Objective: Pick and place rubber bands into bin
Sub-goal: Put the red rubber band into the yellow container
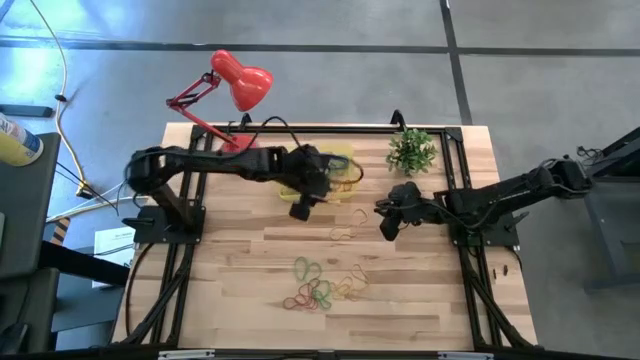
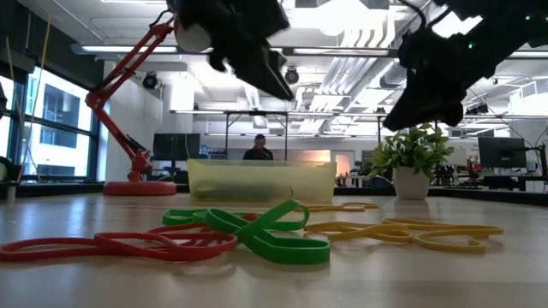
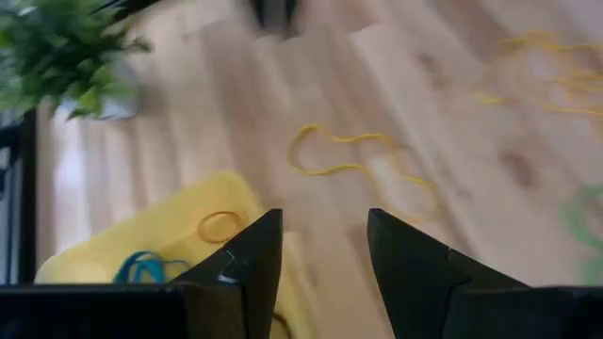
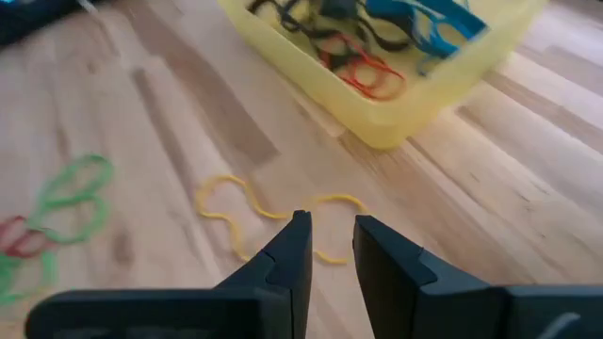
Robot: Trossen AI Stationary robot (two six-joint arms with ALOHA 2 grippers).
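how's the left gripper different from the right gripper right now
The left gripper hangs at the near edge of the yellow bin; the right gripper hangs over bare table, beside a loose yellow rubber band. The left's fingers stand wider apart than the right's, which leave a narrow gap. Neither holds anything.

Red desk lamp at table's far edge; potted plant far right.
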